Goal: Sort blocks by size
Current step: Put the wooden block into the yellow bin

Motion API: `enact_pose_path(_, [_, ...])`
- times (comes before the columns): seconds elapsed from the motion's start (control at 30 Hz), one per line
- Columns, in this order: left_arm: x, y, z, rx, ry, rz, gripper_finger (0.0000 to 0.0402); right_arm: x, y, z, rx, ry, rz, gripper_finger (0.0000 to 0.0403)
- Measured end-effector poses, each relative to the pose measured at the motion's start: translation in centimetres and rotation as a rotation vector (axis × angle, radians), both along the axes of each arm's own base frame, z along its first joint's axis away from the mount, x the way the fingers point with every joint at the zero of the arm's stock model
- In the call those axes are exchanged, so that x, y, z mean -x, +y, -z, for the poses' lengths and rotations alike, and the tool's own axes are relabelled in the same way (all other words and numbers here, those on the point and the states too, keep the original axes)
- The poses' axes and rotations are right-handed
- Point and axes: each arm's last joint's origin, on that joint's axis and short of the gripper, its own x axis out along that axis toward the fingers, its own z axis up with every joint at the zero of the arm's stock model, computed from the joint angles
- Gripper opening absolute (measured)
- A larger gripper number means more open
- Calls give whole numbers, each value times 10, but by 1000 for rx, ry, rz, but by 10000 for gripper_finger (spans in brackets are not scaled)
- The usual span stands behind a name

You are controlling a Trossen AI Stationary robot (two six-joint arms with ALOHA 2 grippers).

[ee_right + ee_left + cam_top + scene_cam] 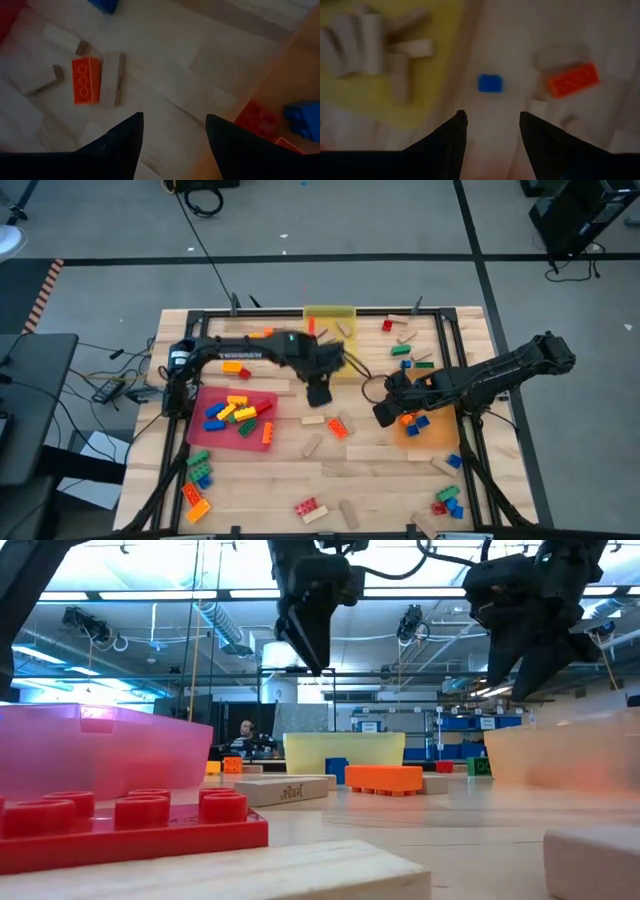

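Observation:
Blocks lie scattered over the wooden table [380,470]. My left gripper [318,394] hangs open and empty above the table's middle, just past the yellow tray [375,100] that holds tan wooden blocks [395,55]. Below it lie a small blue brick [490,83] and an orange brick [572,80]. My right gripper [384,414] is open and empty too, hovering beside the orange tray [280,85], where red [257,117] and blue [302,117] bricks lie. An orange brick [86,81] rests flat beside a wooden block [116,79].
A red tray [262,402] at the left holds yellow, blue and red bricks. More bricks lie near the front left corner [198,480], the front right corner [447,502] and the far right [405,350]. A black frame [452,350] borders the table.

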Motion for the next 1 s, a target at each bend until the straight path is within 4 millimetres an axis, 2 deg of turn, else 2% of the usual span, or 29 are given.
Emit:
enact_pose_path(0.13, [2, -31, 13, -23, 46, 70, 190, 0, 2, 0, 8, 10, -61, 224])
enact_pose_path(0.23, [5, -50, 30, -21, 88, 120, 190, 1, 3, 0, 18, 13, -92, 222])
enact_pose_path(0.37, [7, -66, 56, -1, 86, 143, 190, 0, 4, 0, 28, 11, -119, 221])
enact_pose_path(0.53, [9, -70, 84, 26, 67, 161, 190, 0, 5, 0, 25, 8, -160, 223])
enact_pose_path(0.8, [12, -69, 112, 57, 30, 343, 190, 0, 5, 0, 23, 9, -164, 216])
enact_pose_path(1.0, [15, -66, 127, 20, -1, 326, 190, 0, 5, 0, 22, 9, -164, 215])
